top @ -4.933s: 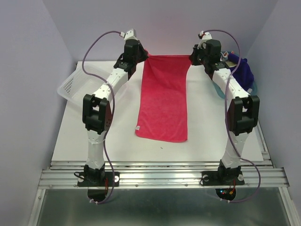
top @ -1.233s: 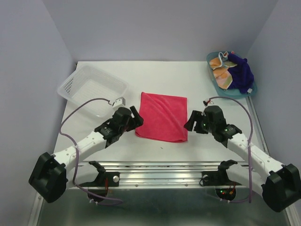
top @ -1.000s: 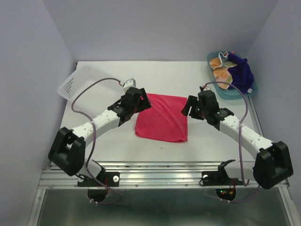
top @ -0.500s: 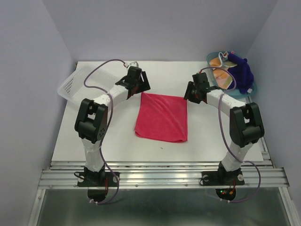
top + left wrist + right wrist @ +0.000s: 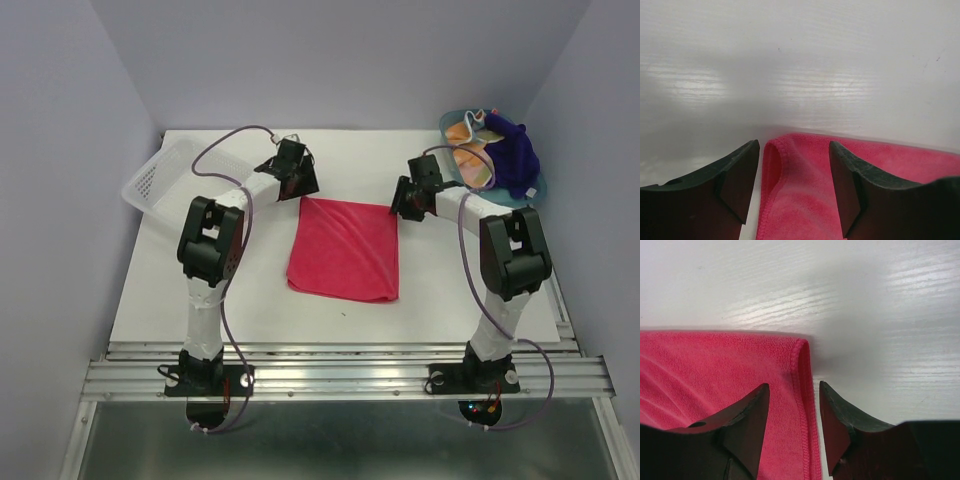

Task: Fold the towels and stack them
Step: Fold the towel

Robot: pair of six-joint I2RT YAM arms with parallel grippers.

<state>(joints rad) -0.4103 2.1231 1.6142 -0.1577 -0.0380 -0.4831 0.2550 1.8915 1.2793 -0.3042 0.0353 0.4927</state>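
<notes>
while left gripper (image 5: 793, 146) gapes, pink towel (image 5: 345, 247) lies folded

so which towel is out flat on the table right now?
The pink-red towel, lying flat between the left gripper and right gripper. The orange dotted towel and purple-blue towel sit bunched in the teal tray.

A white table (image 5: 430, 290) with a faintly streaked, softly glaring surface sits boxed in by plain pale lavender walls (image 5: 340, 60) at the back and both sides, with ribbed aluminium rails (image 5: 340, 375) along its near edge and a dull grey metal sheet (image 5: 340, 445) nearer still.
</notes>
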